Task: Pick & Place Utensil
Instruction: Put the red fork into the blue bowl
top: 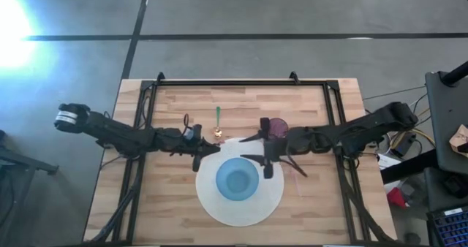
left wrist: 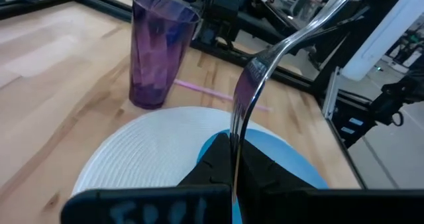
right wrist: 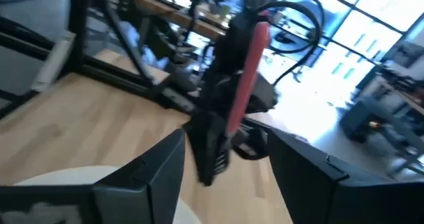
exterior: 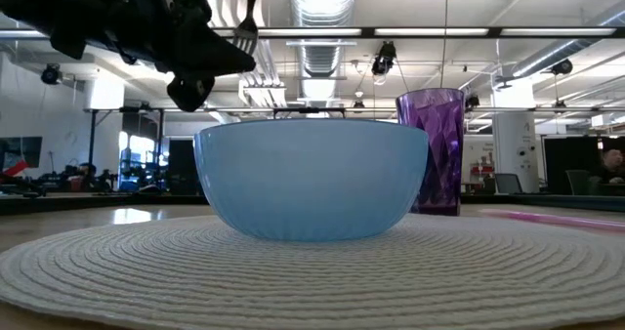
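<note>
High view: left gripper [top: 202, 158] and right gripper [top: 265, 158] flank the blue bowl [top: 237, 180] on the white placemat [top: 219, 207]; a green spoon [top: 218, 121] lies on the desk [top: 168, 218].
Left wrist view: jaws clamped on a fork [left wrist: 248, 95], tines down; purple cup [left wrist: 156, 50] beyond.
Right wrist view: jaws spread, holding nothing.

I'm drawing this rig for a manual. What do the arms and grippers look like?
Both arms are dark and slim, built of jointed segments. The left arm has a pale banded end near its base and a small blue patch near the wrist. The right arm is all dark, with thin cables. The right gripper has flat, angular black fingers.
</note>
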`<act>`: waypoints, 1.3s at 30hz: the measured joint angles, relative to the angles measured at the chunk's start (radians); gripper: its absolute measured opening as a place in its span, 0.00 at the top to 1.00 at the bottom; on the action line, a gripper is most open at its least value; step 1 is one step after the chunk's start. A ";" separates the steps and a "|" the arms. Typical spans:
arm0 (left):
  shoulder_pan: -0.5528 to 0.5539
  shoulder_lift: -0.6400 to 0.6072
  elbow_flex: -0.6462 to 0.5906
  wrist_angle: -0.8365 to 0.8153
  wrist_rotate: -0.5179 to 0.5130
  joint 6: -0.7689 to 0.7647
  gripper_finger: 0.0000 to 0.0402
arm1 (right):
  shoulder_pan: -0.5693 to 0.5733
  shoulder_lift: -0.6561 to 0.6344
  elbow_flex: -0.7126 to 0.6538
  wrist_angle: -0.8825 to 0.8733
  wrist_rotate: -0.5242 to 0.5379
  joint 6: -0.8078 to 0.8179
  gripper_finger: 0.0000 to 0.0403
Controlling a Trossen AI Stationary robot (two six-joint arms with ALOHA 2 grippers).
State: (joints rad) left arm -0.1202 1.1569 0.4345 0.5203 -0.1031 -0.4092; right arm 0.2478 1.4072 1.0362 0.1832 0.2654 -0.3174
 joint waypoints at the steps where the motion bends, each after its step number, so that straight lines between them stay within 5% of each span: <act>1: 0.001 0.004 0.003 0.000 0.001 0.008 1.00 | -0.001 0.014 0.015 0.000 0.014 -0.004 0.46; 17: 0.007 0.020 0.027 0.001 0.035 0.065 1.00 | -0.010 0.170 0.199 0.001 0.022 -0.052 0.38; 39: 0.021 0.021 0.025 0.002 0.037 0.123 1.00 | -0.056 0.228 0.251 0.011 -0.068 0.040 0.56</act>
State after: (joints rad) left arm -0.0990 1.1782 0.4599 0.5228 -0.0666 -0.2863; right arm 0.1914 1.6349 1.2873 0.1940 0.1974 -0.2771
